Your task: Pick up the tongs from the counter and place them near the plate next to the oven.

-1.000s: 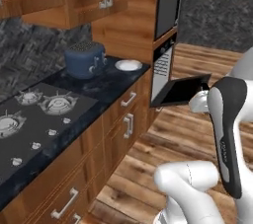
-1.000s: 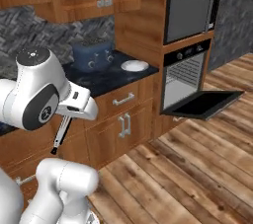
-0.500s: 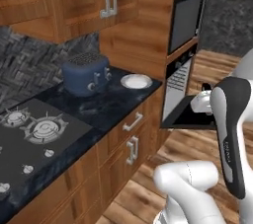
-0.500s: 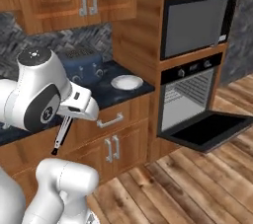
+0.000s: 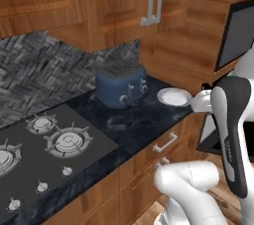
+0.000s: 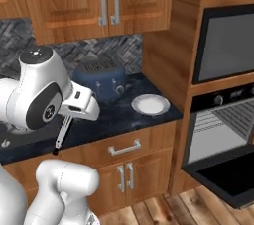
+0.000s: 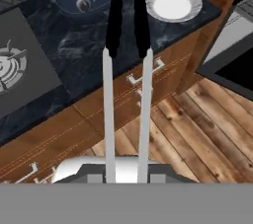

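The glossy black marbled worktop [image 6: 124, 120] on brown wooden cabinets carries a small white round plate [image 6: 150, 104] beside the open silver wall oven [image 6: 225, 154]. Above plank flooring, the gripper [image 6: 69, 119] clamps the slim black-and-silver tongs [image 7: 126, 70].

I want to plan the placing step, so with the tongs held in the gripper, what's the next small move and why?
Probably carry the tongs forward over the counter toward the plate. The gripper is shut on them, they hang in front of the cabinets, and bare counter lies between the toaster and plate.
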Robot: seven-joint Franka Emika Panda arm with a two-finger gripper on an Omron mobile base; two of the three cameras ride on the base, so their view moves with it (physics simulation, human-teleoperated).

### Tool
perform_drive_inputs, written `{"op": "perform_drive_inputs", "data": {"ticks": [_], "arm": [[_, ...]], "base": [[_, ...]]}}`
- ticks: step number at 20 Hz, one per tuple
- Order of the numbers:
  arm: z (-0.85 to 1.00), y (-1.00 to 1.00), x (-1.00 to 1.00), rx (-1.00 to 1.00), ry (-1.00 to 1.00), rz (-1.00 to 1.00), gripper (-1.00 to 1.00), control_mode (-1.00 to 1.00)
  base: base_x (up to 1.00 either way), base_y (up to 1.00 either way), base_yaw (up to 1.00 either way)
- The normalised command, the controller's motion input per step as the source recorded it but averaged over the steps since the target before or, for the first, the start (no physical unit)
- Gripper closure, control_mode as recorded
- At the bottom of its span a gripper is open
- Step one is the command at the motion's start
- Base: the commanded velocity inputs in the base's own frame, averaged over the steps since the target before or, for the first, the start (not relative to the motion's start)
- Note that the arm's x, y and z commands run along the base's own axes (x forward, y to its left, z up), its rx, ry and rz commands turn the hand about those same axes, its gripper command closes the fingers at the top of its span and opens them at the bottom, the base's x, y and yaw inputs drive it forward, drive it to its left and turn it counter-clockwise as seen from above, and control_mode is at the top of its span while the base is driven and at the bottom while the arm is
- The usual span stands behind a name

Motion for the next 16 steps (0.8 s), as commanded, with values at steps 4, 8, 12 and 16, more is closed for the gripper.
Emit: {"op": "perform_drive_inputs", "data": {"ticks": [4,8,12,16], "arm": [[0.00,0.00,0.00,0.00,0.00,0.00,1.00,1.00],[0.00,0.00,0.00,0.00,0.00,0.00,1.00,1.00],[0.00,0.00,0.00,0.00,0.00,0.00,1.00,1.00],[0.00,0.00,0.00,0.00,0.00,0.00,1.00,1.00]], "base": [[0.31,0.00,0.32],[0.45,-0.09,0.28],[0.54,-0.29,0.30],[0.53,-0.55,0.24]]}}
